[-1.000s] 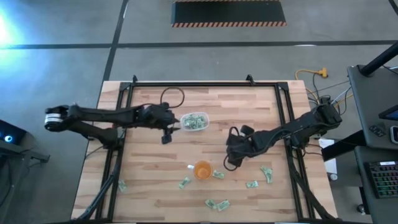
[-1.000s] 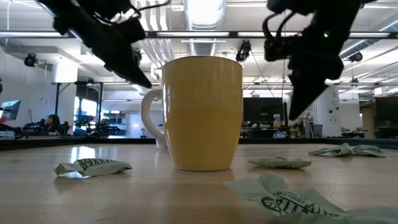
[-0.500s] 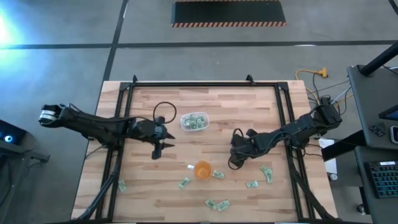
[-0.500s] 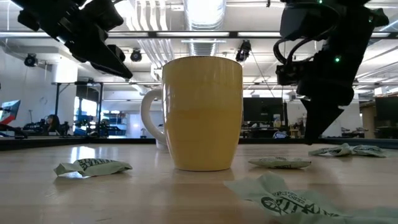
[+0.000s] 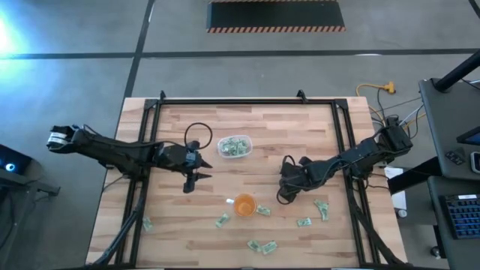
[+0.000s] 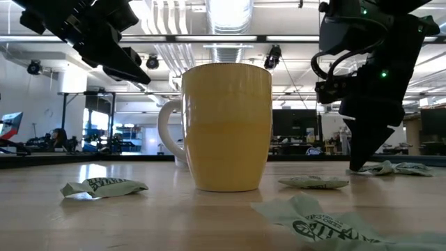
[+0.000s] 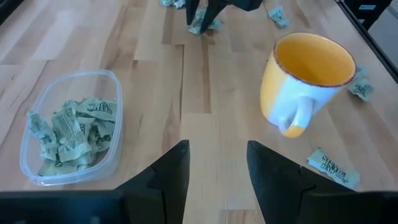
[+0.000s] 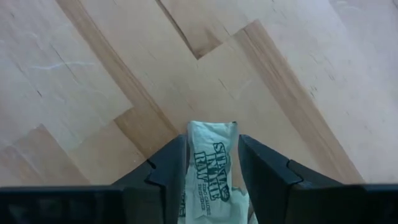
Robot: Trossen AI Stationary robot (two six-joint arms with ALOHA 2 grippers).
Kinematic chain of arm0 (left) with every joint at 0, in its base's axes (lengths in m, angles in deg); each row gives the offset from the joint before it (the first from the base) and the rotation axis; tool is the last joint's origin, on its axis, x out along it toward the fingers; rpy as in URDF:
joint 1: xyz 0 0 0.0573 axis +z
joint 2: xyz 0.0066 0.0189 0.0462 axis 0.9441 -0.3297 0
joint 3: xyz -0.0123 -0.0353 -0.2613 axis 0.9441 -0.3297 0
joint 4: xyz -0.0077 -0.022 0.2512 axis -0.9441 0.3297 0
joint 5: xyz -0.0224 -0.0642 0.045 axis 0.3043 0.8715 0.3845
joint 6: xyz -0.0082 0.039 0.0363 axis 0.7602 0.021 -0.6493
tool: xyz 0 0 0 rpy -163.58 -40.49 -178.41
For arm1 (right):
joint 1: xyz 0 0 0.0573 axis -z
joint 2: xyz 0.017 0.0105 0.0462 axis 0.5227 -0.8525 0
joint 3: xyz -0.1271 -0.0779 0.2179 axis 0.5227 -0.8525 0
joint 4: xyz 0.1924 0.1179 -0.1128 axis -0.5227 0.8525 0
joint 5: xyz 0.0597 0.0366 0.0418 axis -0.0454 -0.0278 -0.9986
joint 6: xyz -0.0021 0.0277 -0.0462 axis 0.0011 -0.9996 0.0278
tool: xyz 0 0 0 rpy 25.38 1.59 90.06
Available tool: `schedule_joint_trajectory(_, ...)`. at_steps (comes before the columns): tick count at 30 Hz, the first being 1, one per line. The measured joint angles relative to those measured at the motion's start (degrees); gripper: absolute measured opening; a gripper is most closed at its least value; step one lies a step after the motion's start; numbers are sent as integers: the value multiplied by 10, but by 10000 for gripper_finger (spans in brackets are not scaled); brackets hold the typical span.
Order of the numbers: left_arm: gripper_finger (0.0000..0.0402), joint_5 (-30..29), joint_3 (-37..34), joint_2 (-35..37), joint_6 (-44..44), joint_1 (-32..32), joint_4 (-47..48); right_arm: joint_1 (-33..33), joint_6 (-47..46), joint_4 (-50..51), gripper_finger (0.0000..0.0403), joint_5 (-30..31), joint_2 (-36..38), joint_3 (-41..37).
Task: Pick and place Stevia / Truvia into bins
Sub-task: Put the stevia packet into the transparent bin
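Note:
The clear tub (image 5: 235, 146) (image 7: 71, 140) holds several pale green sachets and stands on the table's far half. My left gripper (image 5: 193, 178) (image 7: 217, 168) hangs open above the wood, to the tub's near left, holding nothing. My right gripper (image 5: 283, 196) (image 8: 212, 168) is low at the table, right of the orange cup (image 5: 244, 204), open, with one finger on each long side of a flat sachet (image 8: 211, 158). More sachets (image 5: 304, 222) (image 5: 261, 245) (image 5: 223, 220) lie flat along the near half. My right gripper comes down from above over a sachet (image 8: 210, 140) that lies flat on the wood, its fingers (image 8: 171, 168) along the sachet's two long edges. I cannot tell whether the fingers touch it.
The orange cup (image 7: 308, 74) (image 6: 226, 125) stands upright between the two grippers, handle toward the left arm. Single sachets (image 5: 322, 208) lie near the table's near left corner (image 5: 147, 223) and beside the right arm. Black frame rails (image 5: 136, 202) run along both table sides.
My left gripper has drawn back from the tub toward the table's near left, then held still. My right gripper has come down to the table beside the cup and shifted a little toward the right edge.

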Motion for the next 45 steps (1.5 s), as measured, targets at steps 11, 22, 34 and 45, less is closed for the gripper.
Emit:
schedule_joint_trajectory(11, 144, 0, 0, 0, 0, 0, 0, 0, 13, -1, 38, -13, 0, 0)
schedule_joint_trajectory(22, 144, 0, 0, 0, -1, 0, 0, 0, 104, -3, 9, 32, 0, 21)
schedule_joint_trajectory(34, 144, 0, 0, 0, -5, 0, 0, 11, 297, -84, 9, 303, 0, 96)
schedule_joint_trajectory(45, 144, -1, 0, 0, -5, 0, 0, 138, 558, -459, 9, 134, -22, 97)
